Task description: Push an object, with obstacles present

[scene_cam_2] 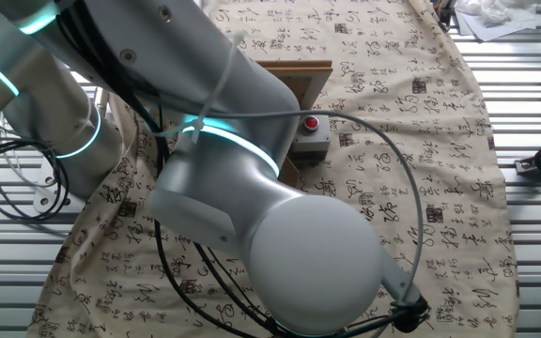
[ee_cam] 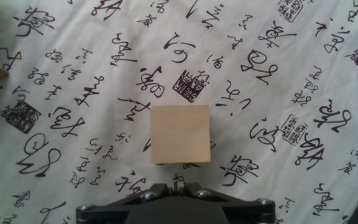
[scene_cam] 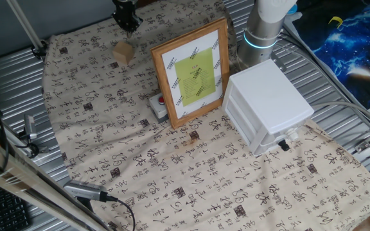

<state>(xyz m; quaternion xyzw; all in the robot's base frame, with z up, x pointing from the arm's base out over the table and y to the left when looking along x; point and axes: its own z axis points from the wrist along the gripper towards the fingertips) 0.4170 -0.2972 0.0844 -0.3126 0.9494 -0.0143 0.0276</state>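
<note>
Sitting on the calligraphy-print cloth (scene_cam: pixel 140 173), small tan wooden block (ee_cam: pixel 180 134) just at 12 o'clock of the gripper (scene_cam: pixel 126 24) in the hand view, apart from it. Jaws closed, nothing visibly held. At 4 o'clock from the block, wooden-framed picture (scene_cam: pixel 193 70), grey box with red button (scene_cam_2: pixel 310 137), white drawer unit (scene_cam: pixel 268 106).

The robot arm (scene_cam_2: pixel 252 207) fills the foreground, partly hiding the wooden frame (scene_cam_2: pixel 299 73) beside the grey box (scene_cam_2: pixel 311 139).
</note>
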